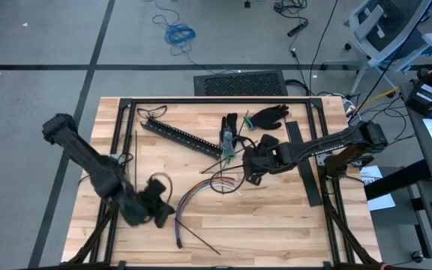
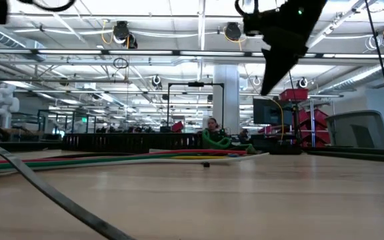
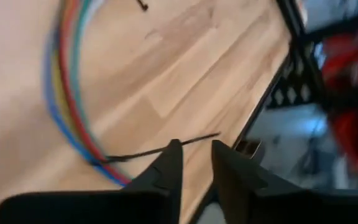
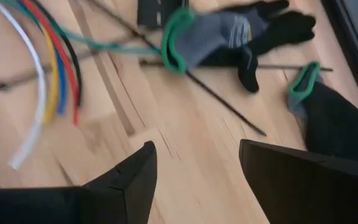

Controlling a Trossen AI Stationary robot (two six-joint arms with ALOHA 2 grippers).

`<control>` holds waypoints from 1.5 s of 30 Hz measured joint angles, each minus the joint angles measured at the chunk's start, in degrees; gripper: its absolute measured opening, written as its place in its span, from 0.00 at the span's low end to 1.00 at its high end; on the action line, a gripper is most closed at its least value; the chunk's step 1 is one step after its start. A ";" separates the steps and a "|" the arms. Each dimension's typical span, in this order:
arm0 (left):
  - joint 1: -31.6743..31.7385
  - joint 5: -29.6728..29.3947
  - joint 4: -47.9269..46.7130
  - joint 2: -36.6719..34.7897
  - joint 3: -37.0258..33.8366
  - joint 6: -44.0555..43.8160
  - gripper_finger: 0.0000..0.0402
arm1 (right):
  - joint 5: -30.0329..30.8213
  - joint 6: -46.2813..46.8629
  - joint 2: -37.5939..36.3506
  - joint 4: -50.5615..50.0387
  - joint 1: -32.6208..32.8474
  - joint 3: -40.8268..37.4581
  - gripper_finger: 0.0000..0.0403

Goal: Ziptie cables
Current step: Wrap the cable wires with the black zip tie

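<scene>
Jaws first: I am reading the left gripper (image 3: pixel 194 163) as parted by a narrow slit and clasping nothing, and the right gripper (image 4: pixel 197 165) as standing wide apart, equally bare, with plain tabletop showing between its fingers. Item one, the cables (image 1: pixel 201 196): a loose coloured bundle lying on the table (image 1: pixel 276 225) at centre frame in the high view, arcing from the lower middle up toward the centre, its long axis running roughly from lower left to upper right. Item two, the zipties (image 1: pixel 198 238): thin dark strips, one lying just right of the bundle's lower end in the high view, the same one showing in the left wrist view just ahead of the fingertips and touching the bundle's curve; more strips are lying near the gloves (image 4: pixel 241 31) at the upper centre. Item three, position: I am seeing the left gripper hovering at lower left of centre, just beside the bundle's lower end, while the right is hanging just right of centre, near its upper end. Judgement: the left arm is nearer the loose strip, which is lying crosswise ahead of its fingers.
</scene>
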 joint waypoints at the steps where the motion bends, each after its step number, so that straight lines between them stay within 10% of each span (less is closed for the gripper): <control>1: -0.79 -1.69 2.75 2.71 0.00 -4.13 0.24 | -0.04 -0.85 0.02 -0.35 0.00 -0.58 0.54; 12: -0.53 3.79 14.01 26.48 7.25 -26.92 0.37 | -2.05 -9.53 0.00 2.46 0.12 -7.94 0.55; 20: -0.41 15.79 -14.54 27.36 17.16 -35.58 0.37 | -3.32 -10.17 0.02 8.13 0.09 -9.67 0.55; 45: 3.42 22.56 -25.87 43.79 28.98 -35.67 0.37 | -7.69 -14.60 0.02 10.09 -0.02 -9.69 0.54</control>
